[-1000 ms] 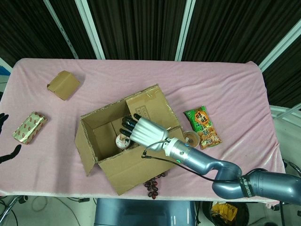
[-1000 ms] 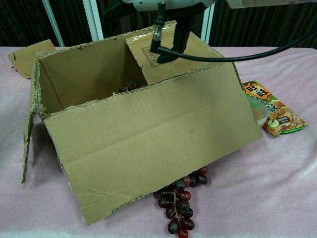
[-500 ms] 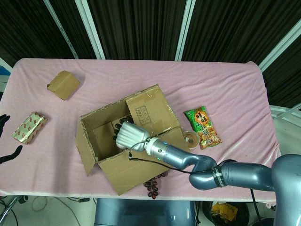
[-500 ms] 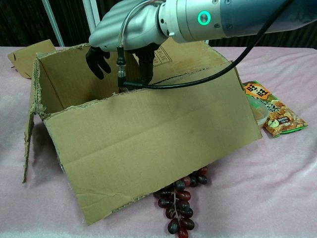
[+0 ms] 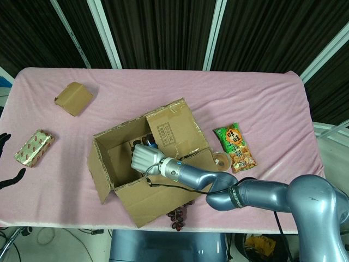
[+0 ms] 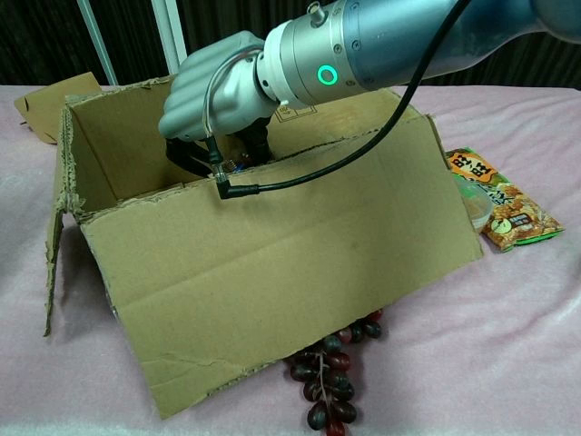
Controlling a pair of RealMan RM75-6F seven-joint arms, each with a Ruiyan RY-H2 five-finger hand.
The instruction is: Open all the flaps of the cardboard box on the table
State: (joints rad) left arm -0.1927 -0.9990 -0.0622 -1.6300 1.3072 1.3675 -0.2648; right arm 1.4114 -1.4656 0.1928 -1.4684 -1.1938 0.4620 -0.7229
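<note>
Reaching down into the cardboard box (image 5: 143,164), the right hand (image 5: 145,158) is sunk below the rim with its white back turned up and its dark fingers (image 6: 186,156) curled downward inside. What those fingers touch or hold is hidden by the near wall of the box and by the hand itself, so I cannot tell whether it is grasping anything. The right arm crosses over the near flap (image 6: 272,272), which hangs outward and down toward the front edge of the desk (image 5: 262,103).

The box sits near the middle of the desk with its top open: the far flap (image 5: 175,129) stands up and leans away behind the hand, and a side flap (image 5: 98,174) hangs off the box's left end. A bunch of dark grapes (image 6: 329,377) lies just under the near flap's lower edge. A snack packet (image 5: 235,146) and a small round container (image 5: 222,160) lie just right of the box. Well to the left of the box are a folded cardboard piece (image 5: 73,98) and a small wrapped packet (image 5: 34,147).

Only dark fingertips of the left hand (image 5: 6,161) show at the far left edge, apart from the box; its state cannot be told.
</note>
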